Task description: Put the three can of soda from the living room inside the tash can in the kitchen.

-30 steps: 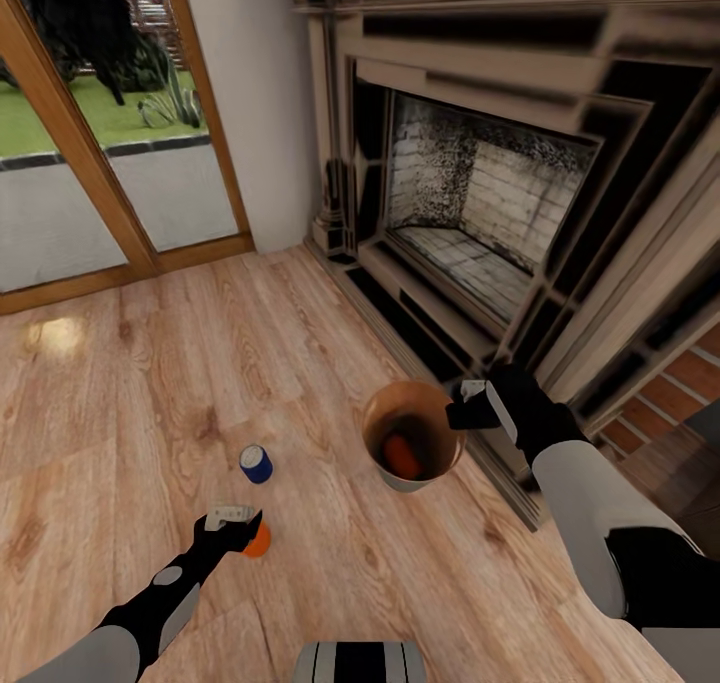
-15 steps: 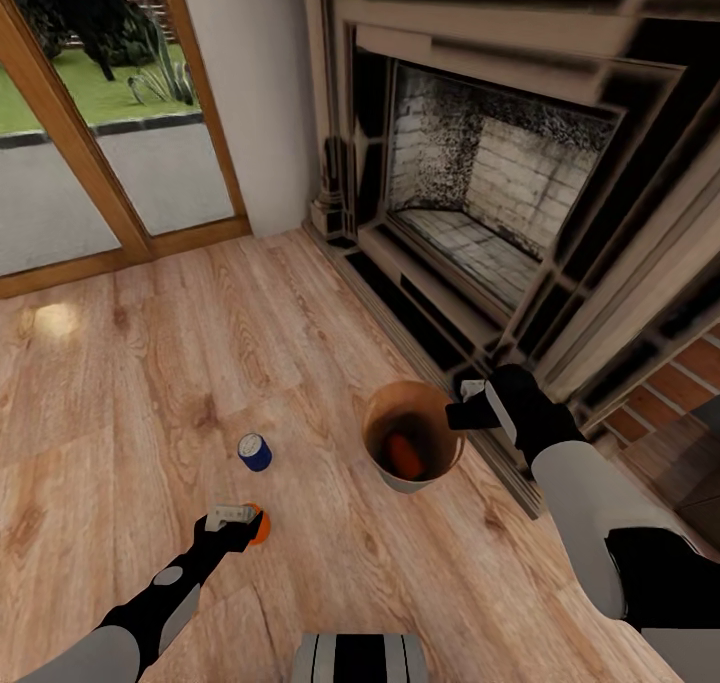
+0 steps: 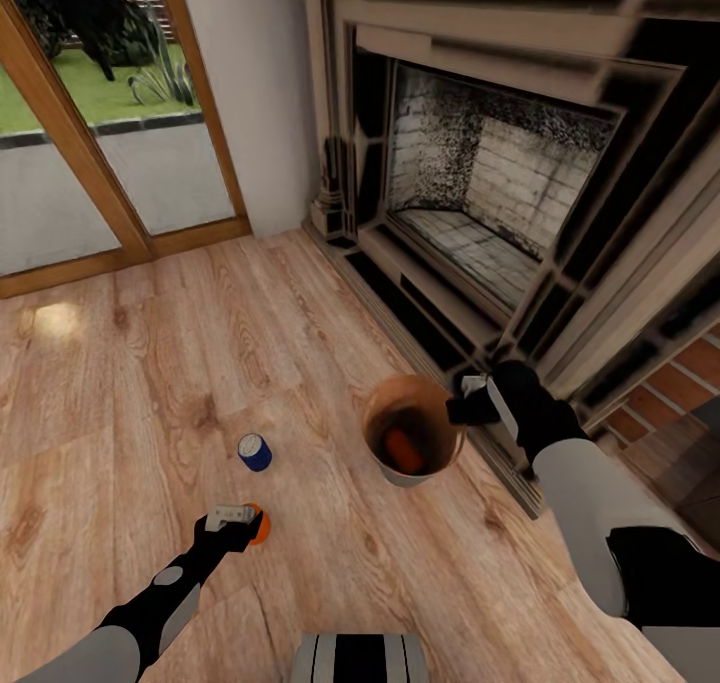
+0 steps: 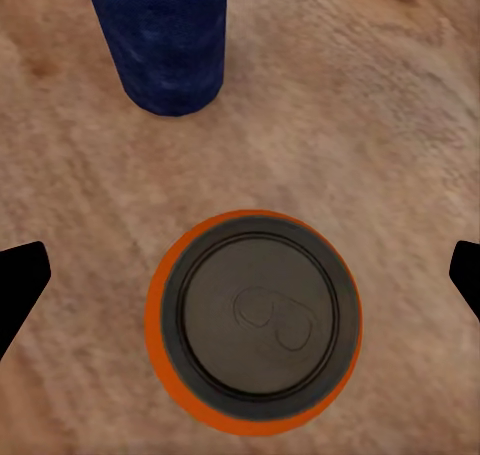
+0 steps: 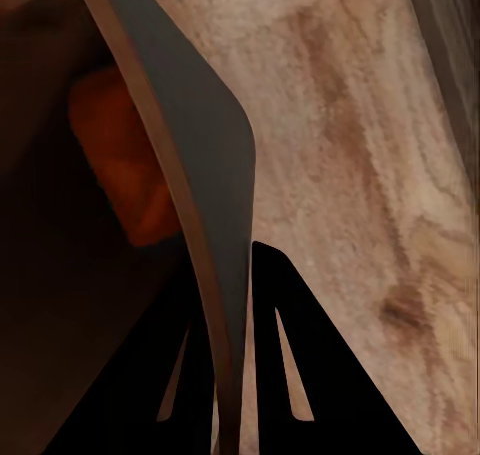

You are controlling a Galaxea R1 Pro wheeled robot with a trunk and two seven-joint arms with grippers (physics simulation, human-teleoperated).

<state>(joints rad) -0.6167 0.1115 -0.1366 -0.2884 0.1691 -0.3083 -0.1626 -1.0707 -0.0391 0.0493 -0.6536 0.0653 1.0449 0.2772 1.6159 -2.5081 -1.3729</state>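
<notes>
While left end effector (image 4: 240,275) hangs open over orange can (image 4: 252,320):
Advice: lower centred, then close.
Right end effector (image 5: 235,360): pinching bin (image 3: 400,473) rim.

Orange soda can (image 4: 252,320) with dark grey top; blue can (image 3: 255,452); coppery-brown trash can interior (image 3: 405,418); light wood-grain floor (image 3: 150,363).

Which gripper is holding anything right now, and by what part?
The right gripper holds the trash can by its rim, one finger inside the wall and one outside. The left gripper is open above the upright orange can, holding nothing.
</notes>
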